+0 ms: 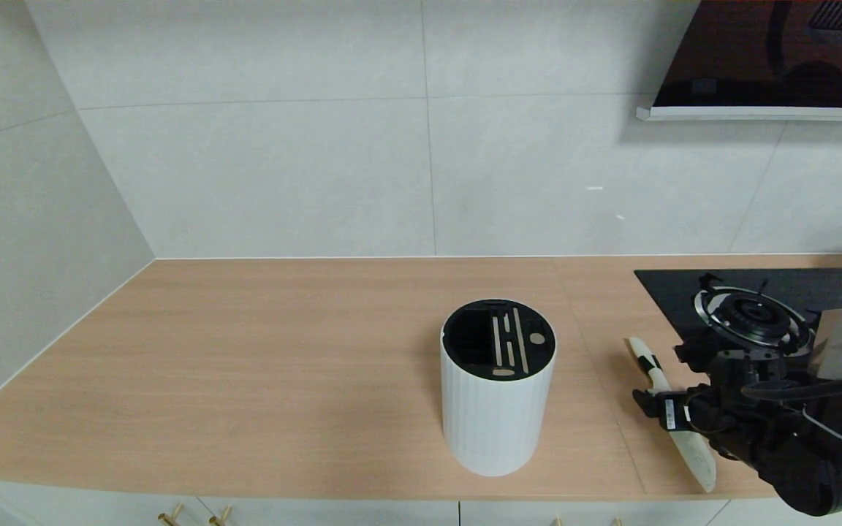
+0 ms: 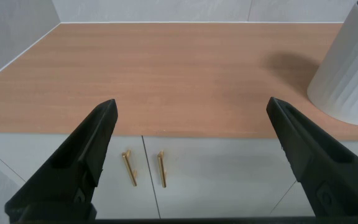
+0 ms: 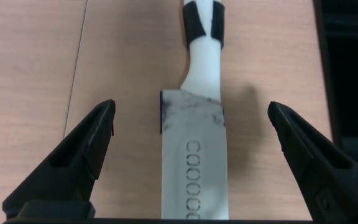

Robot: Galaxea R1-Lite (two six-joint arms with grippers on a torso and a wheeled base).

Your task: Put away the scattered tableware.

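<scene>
White knife [image 3: 191,168] lies flat on countertop [image 1: 282,365], near slotted knife block [image 1: 498,387]. Right gripper [image 3: 191,107] hovers over it, jaws apart. Risk: the thin flat blade slips from the pinch.

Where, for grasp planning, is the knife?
In the head view the knife lies on the counter, between the white holder and the stove on the right, under the right gripper.
</scene>
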